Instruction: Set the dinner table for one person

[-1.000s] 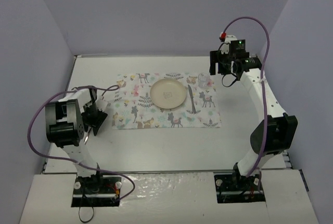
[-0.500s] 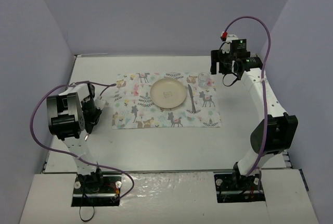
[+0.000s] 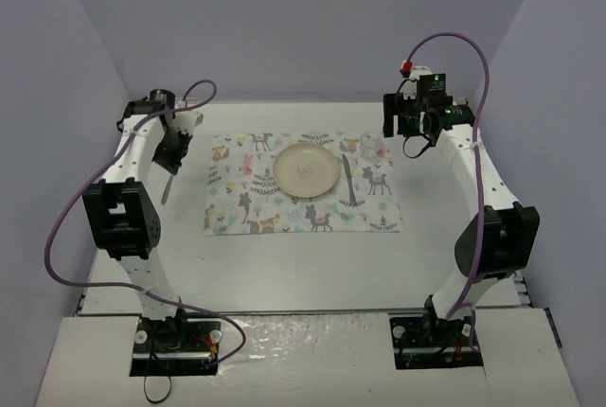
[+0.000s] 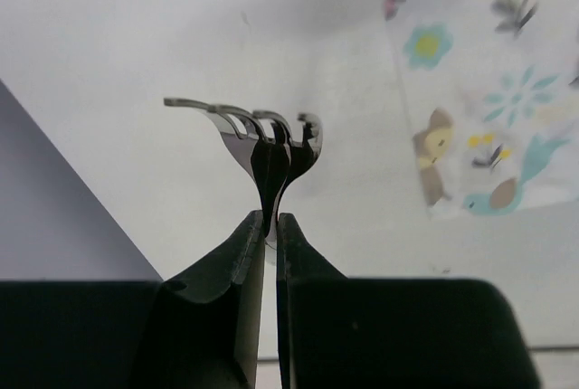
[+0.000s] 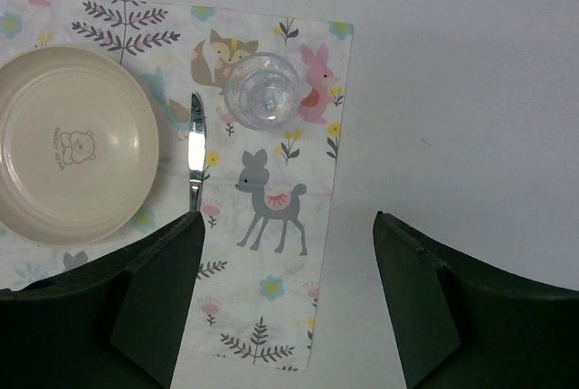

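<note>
- Top view: the dinner table (image 3: 303,256) bears a placemat (image 3: 284,213) with a plate (image 3: 305,168), knife (image 3: 349,183) and glass (image 3: 371,147). The left gripper (image 3: 171,153) is left of the mat, with what is probably a fork (image 3: 166,186) hanging from it. The right gripper (image 3: 398,125) is by the mat's far right corner.
- Left wrist: only here is the grip plain, with fingers pinched tight on the fork's neck.
- Right wrist: the jaws are spread wide, holding nothing, above the glass and knife.
</note>
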Tool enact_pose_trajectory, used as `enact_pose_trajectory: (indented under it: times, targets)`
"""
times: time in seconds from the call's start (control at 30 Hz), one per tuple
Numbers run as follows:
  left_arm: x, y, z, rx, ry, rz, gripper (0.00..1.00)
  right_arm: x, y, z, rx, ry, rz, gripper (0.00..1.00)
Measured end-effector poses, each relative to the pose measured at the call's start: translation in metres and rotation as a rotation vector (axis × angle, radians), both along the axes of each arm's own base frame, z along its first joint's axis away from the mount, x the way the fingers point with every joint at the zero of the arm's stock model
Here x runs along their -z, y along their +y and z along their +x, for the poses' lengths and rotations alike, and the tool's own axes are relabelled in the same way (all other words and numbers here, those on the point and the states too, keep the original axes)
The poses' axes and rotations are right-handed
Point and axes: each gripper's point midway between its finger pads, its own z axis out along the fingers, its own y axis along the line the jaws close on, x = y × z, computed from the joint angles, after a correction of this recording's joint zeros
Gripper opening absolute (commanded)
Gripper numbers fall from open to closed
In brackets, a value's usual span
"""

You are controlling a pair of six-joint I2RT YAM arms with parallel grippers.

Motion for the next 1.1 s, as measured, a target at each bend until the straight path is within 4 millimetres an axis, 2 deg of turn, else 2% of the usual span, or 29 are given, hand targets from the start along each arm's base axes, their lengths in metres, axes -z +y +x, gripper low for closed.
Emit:
enact_pose_trajectory:
  times: [0.07, 0.17, 0.23, 0.3, 0.4, 0.57, 0.83, 0.93, 1.1]
  targets:
    - [-0.035, -0.015, 0.024, 0.017, -0.115, 0.001, 0.0, 0.002, -0.002, 0.0, 0.008, 0.001, -0.008, 0.72]
    - [-0.069, -0.051, 0.042, 0.017, -0.205, -0.035, 0.0, 0.007, -0.007, -0.001, 0.023, 0.009, -0.029, 0.72]
    - [-0.08, -0.075, 0.048, 0.004, -0.241, -0.068, 0.0, 0.009, -0.01, -0.001, 0.031, 0.012, -0.044, 0.72]
    - [-0.08, -0.096, 0.047, -0.006, -0.239, -0.096, 0.0, 0.01, -0.014, -0.001, 0.038, 0.012, -0.058, 0.72]
    - [-0.066, -0.124, 0.042, -0.02, -0.19, -0.122, 0.0, 0.01, -0.021, 0.0, 0.056, 0.01, -0.076, 0.72]
    - [-0.025, -0.158, 0.034, -0.073, -0.068, -0.159, 0.0, 0.01, -0.041, 0.001, 0.1, 0.011, -0.097, 0.72]
    - [0.031, -0.171, 0.039, -0.161, 0.083, -0.202, 0.0, 0.021, -0.082, -0.001, 0.194, 0.038, -0.136, 0.72]
    - [0.042, -0.177, 0.048, -0.173, 0.096, -0.223, 0.0, 0.027, -0.094, -0.002, 0.22, 0.053, -0.138, 0.72]
    - [0.047, -0.189, 0.061, -0.172, 0.096, -0.275, 0.0, 0.031, -0.105, -0.003, 0.244, 0.064, -0.14, 0.72]
